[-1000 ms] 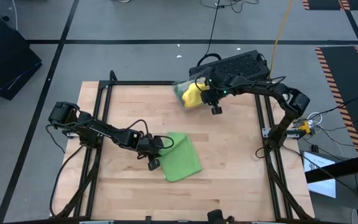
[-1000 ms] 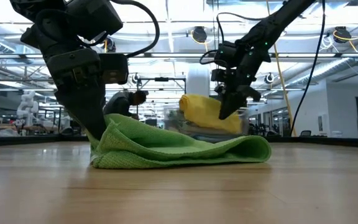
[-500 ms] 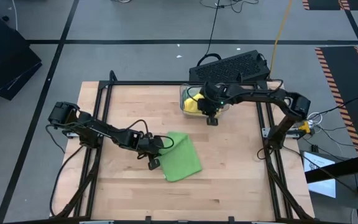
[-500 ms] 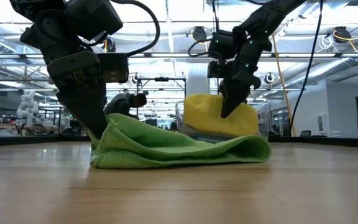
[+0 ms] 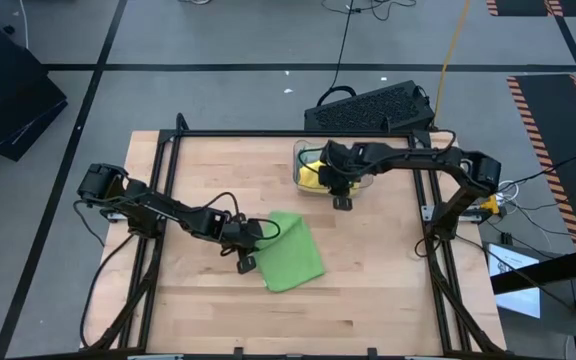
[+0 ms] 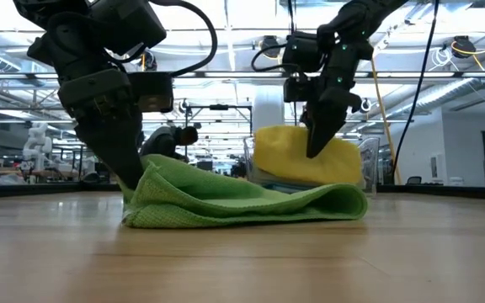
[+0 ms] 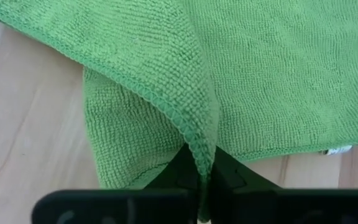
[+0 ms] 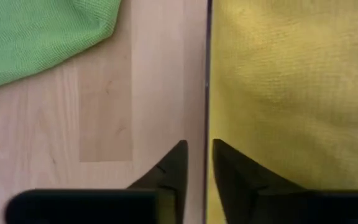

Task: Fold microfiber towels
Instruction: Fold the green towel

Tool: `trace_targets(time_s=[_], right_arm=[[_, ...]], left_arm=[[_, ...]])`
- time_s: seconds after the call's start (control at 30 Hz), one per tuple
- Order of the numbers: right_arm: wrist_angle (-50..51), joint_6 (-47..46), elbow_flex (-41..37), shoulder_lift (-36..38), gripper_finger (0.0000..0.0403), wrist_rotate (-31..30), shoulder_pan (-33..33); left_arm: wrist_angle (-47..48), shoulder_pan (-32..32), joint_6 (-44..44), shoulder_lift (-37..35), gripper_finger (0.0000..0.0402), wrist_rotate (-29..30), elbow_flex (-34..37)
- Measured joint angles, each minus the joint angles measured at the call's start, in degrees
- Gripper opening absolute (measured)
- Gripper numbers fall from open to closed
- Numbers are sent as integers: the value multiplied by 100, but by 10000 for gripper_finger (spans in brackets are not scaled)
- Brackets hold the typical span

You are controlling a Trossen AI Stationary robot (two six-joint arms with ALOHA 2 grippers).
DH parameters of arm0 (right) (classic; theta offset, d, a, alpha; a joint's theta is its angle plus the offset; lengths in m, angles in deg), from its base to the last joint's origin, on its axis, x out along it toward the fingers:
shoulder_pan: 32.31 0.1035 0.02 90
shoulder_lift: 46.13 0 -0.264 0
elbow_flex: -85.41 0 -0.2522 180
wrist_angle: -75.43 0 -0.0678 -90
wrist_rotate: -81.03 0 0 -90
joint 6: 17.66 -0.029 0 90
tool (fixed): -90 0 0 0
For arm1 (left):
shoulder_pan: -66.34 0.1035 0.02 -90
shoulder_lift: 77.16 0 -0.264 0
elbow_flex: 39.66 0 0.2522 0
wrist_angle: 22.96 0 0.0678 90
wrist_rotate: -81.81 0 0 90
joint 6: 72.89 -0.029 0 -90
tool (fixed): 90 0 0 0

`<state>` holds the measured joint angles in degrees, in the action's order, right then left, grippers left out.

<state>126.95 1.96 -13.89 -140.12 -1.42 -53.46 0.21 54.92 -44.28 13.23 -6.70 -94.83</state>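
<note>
**Spotter:** Two towels show on your wooden table (image 5: 368,290), which fills the frame under both arms. Next in size is the clear plastic bin (image 5: 297,166), sitting at the far edge, right of the middle.

**Checker:** Where do the towels lie for you?

**Spotter:** Your bright green towel (image 5: 293,252) lies near the table's middle, towards the left arm. It is doubled over loosely, and from table height you see a rounded fold on its right side and a raised peak on its left. Your yellow towel (image 5: 311,175) is smaller in view. It sits bunched inside the bin, its top rising above the bin's rim in the low view.

**Checker:** And your grippers?

**Spotter:** Your left gripper (image 7: 201,163) is down at the green towel's left edge, its fingers pressed together on the hemmed border. That border stands up in a ridge running straight into the fingers. Your right gripper (image 8: 197,149) points down at the near side of the bin, beside the yellow towel. Its fingers stand a narrow gap apart, and no cloth is pinched between them. The bin's wall lines up with that gap in the wrist view, with wood on one side and yellow cloth on the other. You cannot tell whether the fingertips touch the wall.
</note>
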Motion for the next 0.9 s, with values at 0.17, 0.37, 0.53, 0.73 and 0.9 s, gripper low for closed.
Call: trace_targets(time_s=[0.17, 0.37, 0.53, 0.73, 0.9], right_arm=[[223, -352, 0, 353, 137, 2, 63], [464, -1443, 3, 1322, 209, 46, 349], [-81, -3002, 13, 1855, 200, 118, 1642], [-1308, -5040, 17, 1238, 130, -1054, 3125], [-2114, -5900, 17, 44, 60, -1156, 3682]], left_arm=[[180, -117, -32, -11, 5, -309, 0], [242, -403, -69, -11, 6, -596, 0], [244, -538, -26, -11, 9, -574, 0], [249, -437, -189, -11, 5, -531, -2], [273, -306, -459, -11, 9, -500, -2]])
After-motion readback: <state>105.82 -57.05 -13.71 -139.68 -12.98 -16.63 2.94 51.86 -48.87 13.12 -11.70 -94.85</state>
